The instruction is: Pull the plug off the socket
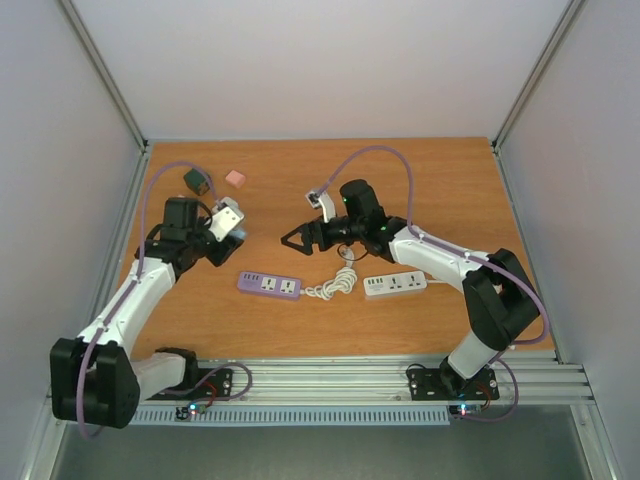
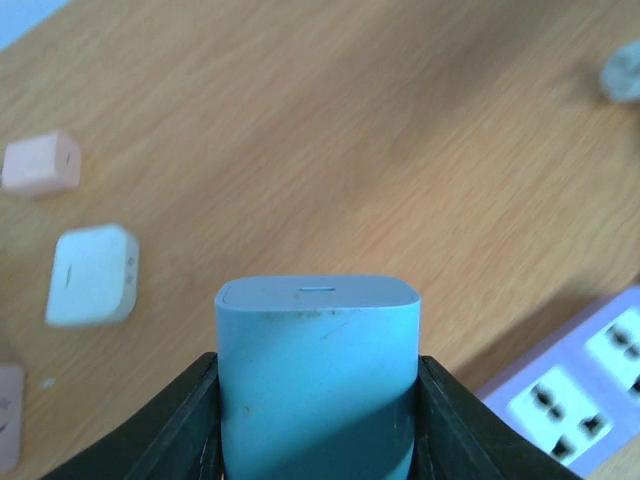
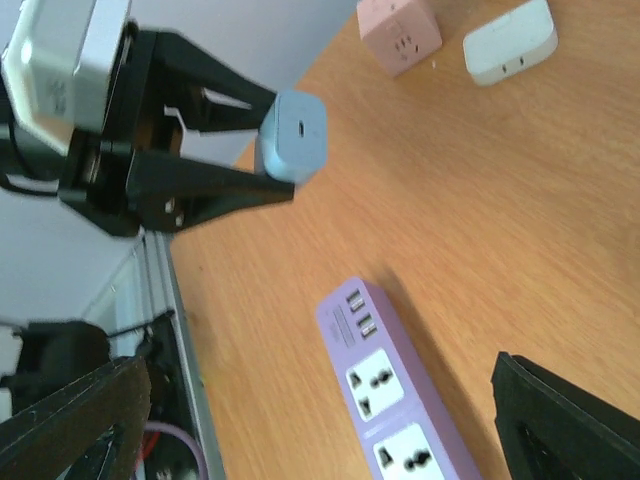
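Gripping the light-blue plug (image 2: 317, 370) with the left tool (image 1: 228, 222), pads pressed on both flanks, port end facing out. Held up off the tabletop (image 1: 450, 200), apart from the purple power strip (image 1: 270, 284) and up-left of it in the top view. Spread wide on the right tool (image 1: 292, 238), nothing between its fingers, hanging near the strip's right end without touching it.

Judged step: pull looks done, plug out, no plug seen in the strip's sockets in either wrist view. Probably at the release/retreat stage.

Next move likely calls for lowering the plug onto bare wood and opening the left tool. Best kept clear of the white adapter (image 2: 92, 275) and pink socket cube (image 3: 398, 30) lying close by. Also worth avoiding the dark green cube (image 1: 197, 181) further back.

Elsewhere: white power strip (image 1: 394, 284) to the right, beyond a bunched cord (image 1: 340, 285).

No containers anywhere in view, so nothing to report inside any.
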Tool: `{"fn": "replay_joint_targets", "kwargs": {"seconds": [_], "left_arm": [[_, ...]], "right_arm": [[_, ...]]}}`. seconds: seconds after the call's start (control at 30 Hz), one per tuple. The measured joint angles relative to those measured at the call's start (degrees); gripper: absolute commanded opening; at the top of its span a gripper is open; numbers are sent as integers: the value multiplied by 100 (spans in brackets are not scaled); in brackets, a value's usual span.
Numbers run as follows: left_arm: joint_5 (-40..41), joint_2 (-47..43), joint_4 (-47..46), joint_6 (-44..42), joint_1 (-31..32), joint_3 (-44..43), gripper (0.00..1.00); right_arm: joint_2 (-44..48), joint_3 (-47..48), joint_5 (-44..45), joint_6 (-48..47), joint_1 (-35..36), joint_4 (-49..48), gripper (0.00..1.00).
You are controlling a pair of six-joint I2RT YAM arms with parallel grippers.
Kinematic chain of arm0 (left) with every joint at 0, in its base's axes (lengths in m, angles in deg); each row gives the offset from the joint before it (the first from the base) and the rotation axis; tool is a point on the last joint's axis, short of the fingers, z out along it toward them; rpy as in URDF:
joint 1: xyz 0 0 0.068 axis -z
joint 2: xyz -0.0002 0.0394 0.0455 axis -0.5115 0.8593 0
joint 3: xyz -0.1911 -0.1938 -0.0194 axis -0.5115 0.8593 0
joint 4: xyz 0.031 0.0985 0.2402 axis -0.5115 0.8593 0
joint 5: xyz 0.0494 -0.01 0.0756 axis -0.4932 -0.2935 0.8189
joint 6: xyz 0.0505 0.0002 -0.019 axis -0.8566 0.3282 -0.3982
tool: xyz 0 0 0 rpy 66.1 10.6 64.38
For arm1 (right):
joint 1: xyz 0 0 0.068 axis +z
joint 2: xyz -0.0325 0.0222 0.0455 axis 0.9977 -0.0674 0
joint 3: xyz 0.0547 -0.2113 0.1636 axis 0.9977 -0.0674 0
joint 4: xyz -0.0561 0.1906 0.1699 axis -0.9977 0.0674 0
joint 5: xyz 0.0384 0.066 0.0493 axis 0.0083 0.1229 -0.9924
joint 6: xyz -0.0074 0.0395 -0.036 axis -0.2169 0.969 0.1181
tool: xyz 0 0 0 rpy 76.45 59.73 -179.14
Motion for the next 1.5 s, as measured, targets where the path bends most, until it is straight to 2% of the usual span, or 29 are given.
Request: {"fn": "replay_joint_targets", "kwargs": {"seconds": [0.23, 0.5, 0.67, 0.83, 1.03, 1.23, 1.5], "left_arm": [[437, 367, 750, -839, -708, -2, 27], [769, 1462, 1303, -1513, -1637, -304, 29], [925, 2096, 1401, -1700, -1858, -584, 32], [1056, 2570, 1473, -1836, -1904, -922, 36], [1106, 2898, 1486, -1843, -1904, -1099, 48], [1102, 3001, 1519, -1818, -1904, -1102, 76], [1005, 2944, 1547, -1812, -1904, -1132, 98]], "right_arm": [[-260, 470, 31, -1670, 0, 1467, 94], [-407, 409, 466, -3176, 0, 2640, 97], [-407, 262, 841, -3891, 0, 3012, 97], [-407, 240, 1217, -4671, 0, 3482, 90], [-494, 160, 1622, -5469, 0, 3904, 89], [-496, 70, 1801, -5976, 2, 4026, 88], [-525, -76, 2122, -6310, 125, 3744, 83]]}}
